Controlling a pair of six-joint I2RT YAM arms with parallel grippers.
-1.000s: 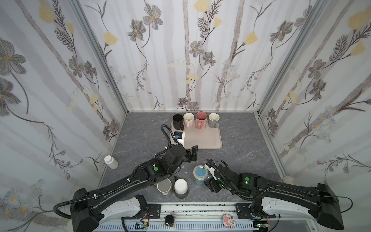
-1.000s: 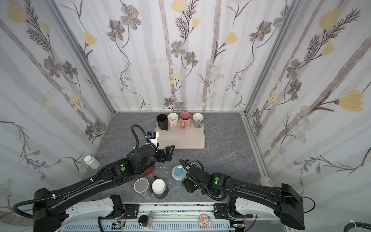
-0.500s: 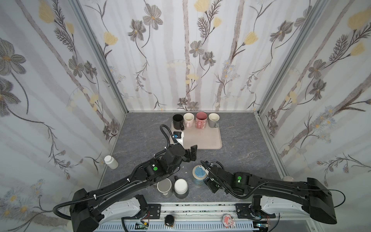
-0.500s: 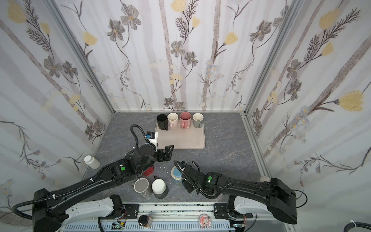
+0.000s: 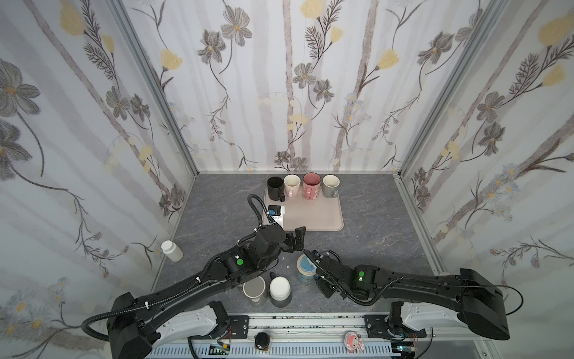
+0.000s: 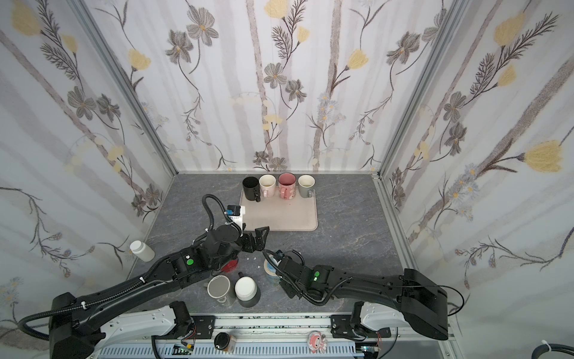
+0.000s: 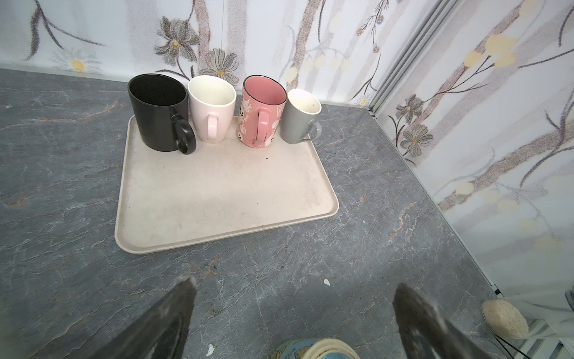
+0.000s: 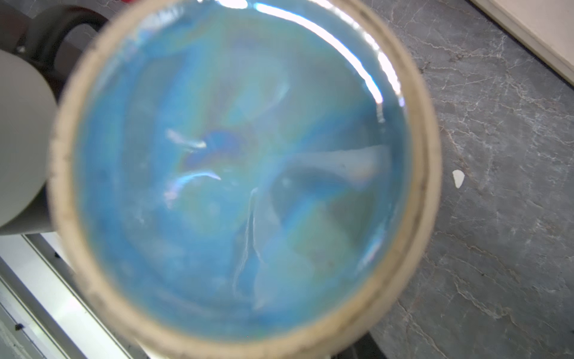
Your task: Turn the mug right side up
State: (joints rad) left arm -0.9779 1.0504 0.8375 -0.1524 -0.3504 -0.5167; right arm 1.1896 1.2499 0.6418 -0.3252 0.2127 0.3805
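Reaching over the upside-down blue mug (image 5: 302, 268) near the front of the table (image 5: 372, 236), right gripper (image 5: 313, 269), jaw closure impossible to tell, left gripper (image 7: 295, 289) jaws wide apart near it, 4 upright mugs (image 5: 311, 186) on tray (image 5: 313, 217)

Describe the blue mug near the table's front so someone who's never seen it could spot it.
From the beige tray at the back of the gray table, come straight toward the front edge, where mugs cluster. The blue mug is the rightmost there; its top shows glossy blue ringed in cream, unlike the gray mug and white-topped mug beside it.
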